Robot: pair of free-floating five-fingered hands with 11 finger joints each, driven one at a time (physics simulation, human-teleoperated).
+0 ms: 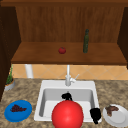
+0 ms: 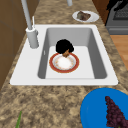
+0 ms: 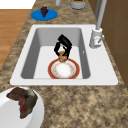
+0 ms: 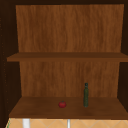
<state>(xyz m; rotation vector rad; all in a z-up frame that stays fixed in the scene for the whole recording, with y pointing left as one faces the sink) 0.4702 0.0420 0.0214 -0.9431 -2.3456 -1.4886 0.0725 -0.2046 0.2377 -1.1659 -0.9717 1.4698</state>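
My left robot hand [image 3: 63, 47], fingers curled round a small brown scrap [image 3: 62, 56], hangs over the red-rimmed plate [image 3: 64, 69] in the sink [image 3: 25, 75], apparently to wipe it; right robot hand [image 1: 95, 115] idles by the rim.

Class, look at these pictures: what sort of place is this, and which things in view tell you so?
Most likely a kitchen, simulated: a white sink with a faucet set in a speckled stone counter, plates of food beside it, and a wooden wall shelf bearing a green bottle.
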